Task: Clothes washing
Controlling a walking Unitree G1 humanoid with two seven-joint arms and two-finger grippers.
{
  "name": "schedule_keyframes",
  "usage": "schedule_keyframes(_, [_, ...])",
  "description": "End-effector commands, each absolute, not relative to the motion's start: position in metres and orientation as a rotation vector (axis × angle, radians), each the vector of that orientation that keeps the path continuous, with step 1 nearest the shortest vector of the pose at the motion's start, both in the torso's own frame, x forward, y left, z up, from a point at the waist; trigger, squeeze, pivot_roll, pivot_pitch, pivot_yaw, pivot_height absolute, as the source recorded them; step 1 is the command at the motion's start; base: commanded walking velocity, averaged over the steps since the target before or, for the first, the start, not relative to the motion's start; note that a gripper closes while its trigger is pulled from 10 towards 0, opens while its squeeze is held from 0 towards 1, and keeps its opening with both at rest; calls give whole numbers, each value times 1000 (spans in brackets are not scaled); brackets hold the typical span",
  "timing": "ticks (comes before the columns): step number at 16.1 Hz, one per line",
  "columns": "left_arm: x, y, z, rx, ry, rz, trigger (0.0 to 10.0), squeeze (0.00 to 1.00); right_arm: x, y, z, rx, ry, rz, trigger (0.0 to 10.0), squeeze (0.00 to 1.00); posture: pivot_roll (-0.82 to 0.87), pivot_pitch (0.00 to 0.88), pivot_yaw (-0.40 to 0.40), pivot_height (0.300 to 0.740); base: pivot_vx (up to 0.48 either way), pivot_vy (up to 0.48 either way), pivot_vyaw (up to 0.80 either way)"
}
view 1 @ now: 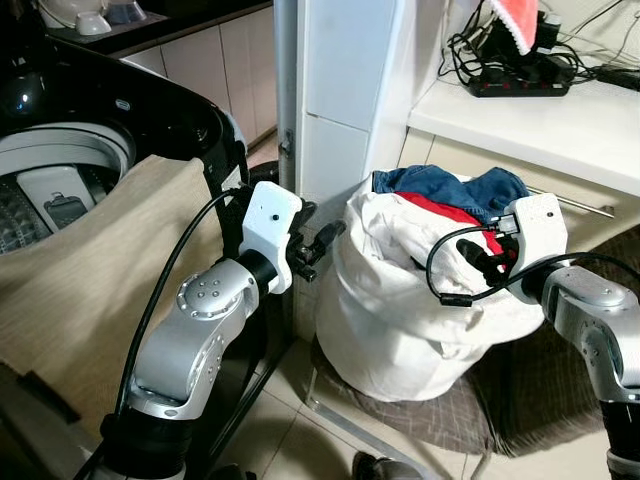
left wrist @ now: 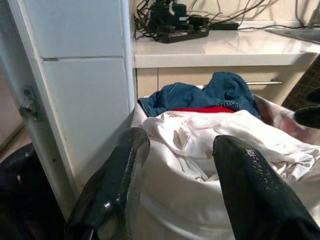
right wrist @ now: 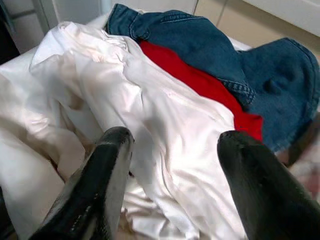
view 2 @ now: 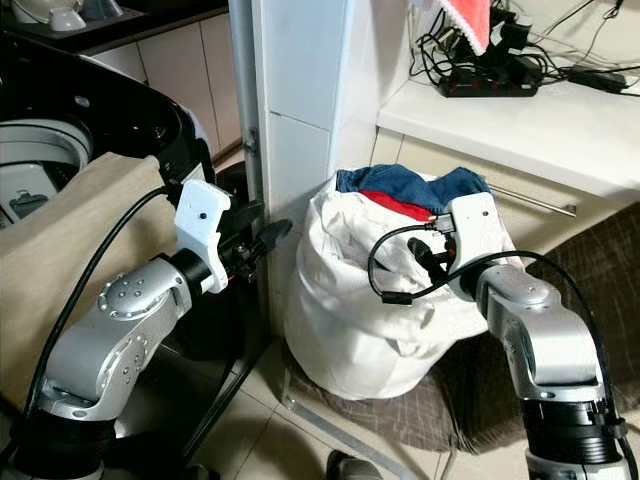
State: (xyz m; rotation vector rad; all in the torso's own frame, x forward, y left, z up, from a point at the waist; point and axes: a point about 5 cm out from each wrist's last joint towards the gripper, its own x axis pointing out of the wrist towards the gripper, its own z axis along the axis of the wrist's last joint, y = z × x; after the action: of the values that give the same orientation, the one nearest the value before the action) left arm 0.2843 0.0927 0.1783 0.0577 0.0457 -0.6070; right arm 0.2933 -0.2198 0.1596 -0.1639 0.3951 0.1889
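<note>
A white laundry bag (view 1: 390,320) stands on a cushioned chair, stuffed with clothes. A white garment (right wrist: 150,110) lies on top, with a red one (right wrist: 200,80) and a blue denim piece (right wrist: 210,40) behind it. My left gripper (view 1: 318,250) is open beside the bag's left rim, pointing at it with nothing between its fingers (left wrist: 115,190). My right gripper (view 1: 482,260) is open just above the white garment at the bag's right side, holding nothing. The top-loading washing machine (view 1: 70,170) is at my left with its lid up, and a beige cloth (view 1: 90,290) hangs over its front.
A white pillar (view 1: 340,90) rises between washer and bag. Behind the bag a white counter (view 1: 540,120) carries a power strip (view 1: 520,80) and tangled cables. A brown checked seat cushion lies under the bag. A metal drawer handle (view 1: 580,205) is close behind my right gripper.
</note>
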Motion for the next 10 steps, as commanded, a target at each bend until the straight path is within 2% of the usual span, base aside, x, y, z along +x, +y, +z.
schedule_keyframes(1, [285,92,183,60,15,-575,10000,0,297,-219,170,-188,332,183,10000,1000,-84,72,-24,740,0,0,0])
schedule_keyframes(2, [286,93,184,44,-1,-539,10000,0,298,-217,174,-202,293,163,10000,1000,-84,73,-25,740,0,0,0])
schedule_keyframes(3, [288,96,185,7,-20,-461,10000,0,298,-211,181,-187,218,106,10000,0,-86,73,-27,740,0,0,0])
schedule_keyframes(6, [287,101,183,0,-40,-397,10000,0,286,-194,190,-188,63,55,10000,0,-86,77,-29,740,0,0,0])
schedule_keyframes(10, [284,112,177,15,-62,-300,10000,0,274,-191,182,-186,-8,-14,10000,0,-86,80,-33,740,0,0,0])
